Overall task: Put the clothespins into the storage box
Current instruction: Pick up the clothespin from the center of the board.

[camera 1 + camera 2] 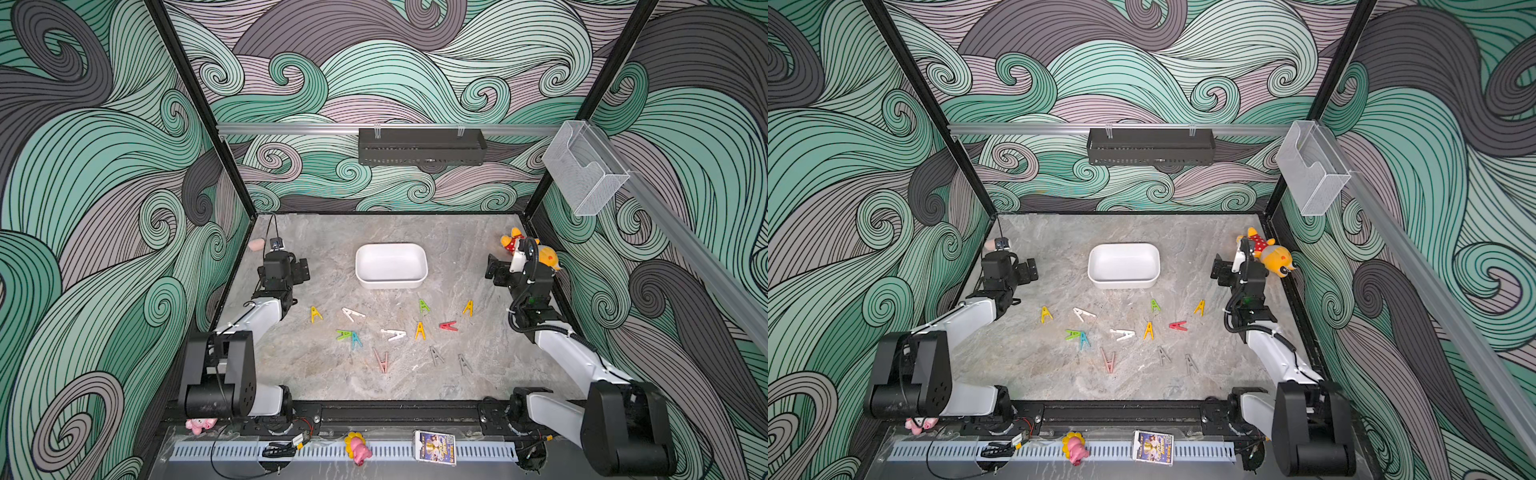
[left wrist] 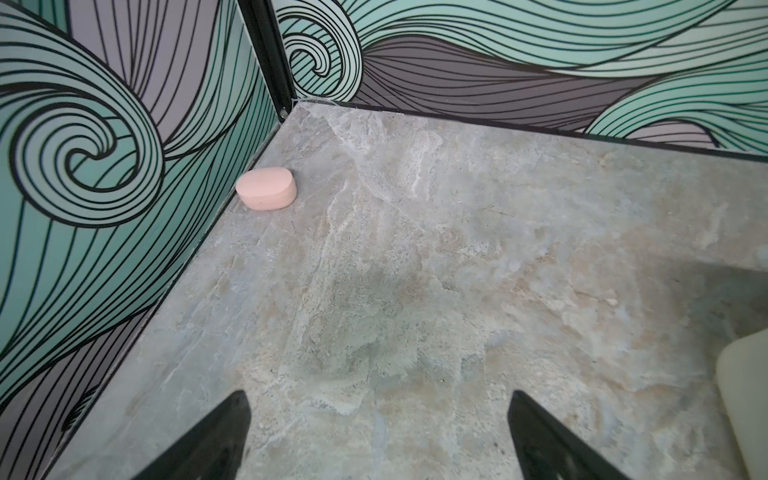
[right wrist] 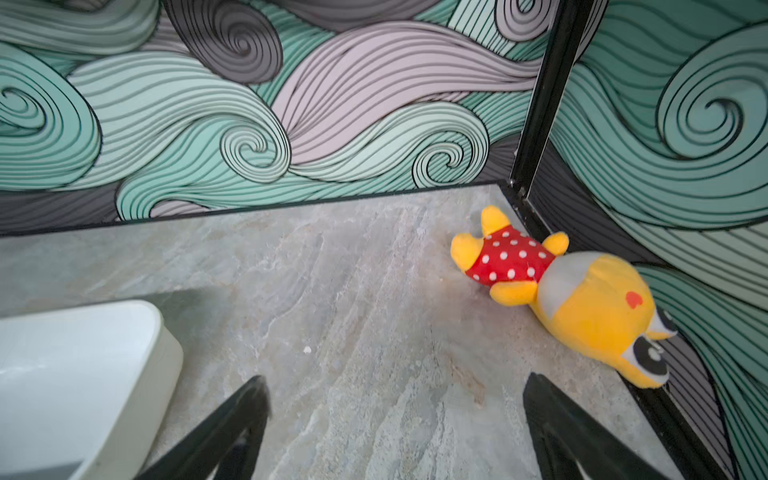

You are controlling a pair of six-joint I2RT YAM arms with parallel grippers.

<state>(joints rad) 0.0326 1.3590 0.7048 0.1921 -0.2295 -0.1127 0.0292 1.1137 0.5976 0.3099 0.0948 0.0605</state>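
The white storage box (image 1: 390, 266) (image 1: 1123, 266) stands empty at the middle back of the marble table. Several clothespins lie scattered in front of it, among them a yellow one (image 1: 316, 314), a white one (image 1: 352, 313), a green one (image 1: 423, 306), a red one (image 1: 448, 326), a blue one (image 1: 356, 340), a pink one (image 1: 382, 360) and a grey one (image 1: 435, 355). My left gripper (image 1: 302, 271) (image 2: 379, 395) hovers open left of the box. My right gripper (image 1: 492, 268) (image 3: 397, 378) hovers open to its right. Both are empty, and the box's corner (image 3: 83, 374) shows in the right wrist view.
A pink oval case (image 2: 266, 189) lies by the left wall. A yellow plush toy (image 3: 582, 303) lies in the back right corner behind my right wrist. A black perforated tray (image 1: 422, 147) and a clear holder (image 1: 584, 166) hang on the walls.
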